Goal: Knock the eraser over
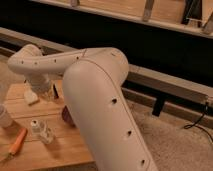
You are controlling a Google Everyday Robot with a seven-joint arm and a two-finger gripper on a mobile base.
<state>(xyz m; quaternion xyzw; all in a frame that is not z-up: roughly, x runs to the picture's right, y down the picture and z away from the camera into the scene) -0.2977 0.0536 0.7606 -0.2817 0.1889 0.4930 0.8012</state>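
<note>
I am reaching my bulky white arm (100,105) across the frame from the lower right, and its wrist is bending down over the far left part of the light wooden table (60,147). My gripper (48,93) is hanging at the end of that wrist, well above the tabletop near its back edge. It is shut, but I cannot tell whether it has hold of anything.

The small pale block-shaped eraser (31,97) is sitting on the wood lower down than my gripper, on its left in the camera view. The two are not touching, and I cannot tell whether the eraser is standing on end or lying flat. A small dark shape is showing just on the other side of my gripper, and I cannot tell whether it belongs to me.

My own forearm is doing most of the blocking. It is covering the middle and right of the table and hiding nearly all of the dark purple round bowl (65,117), of which only a sliver is peeking out at the arm's left edge. Nearer the front of the table, a small clear bottle with a pale cap (41,131) is standing apart from the eraser. An orange carrot-shaped object (18,142) is lying at a slant by the front left corner, and a white cup (4,116) is showing at the left edge of the view. Grey carpet (170,145) is lying to the right of the table, with a black cable (197,120) trailing across it.
</note>
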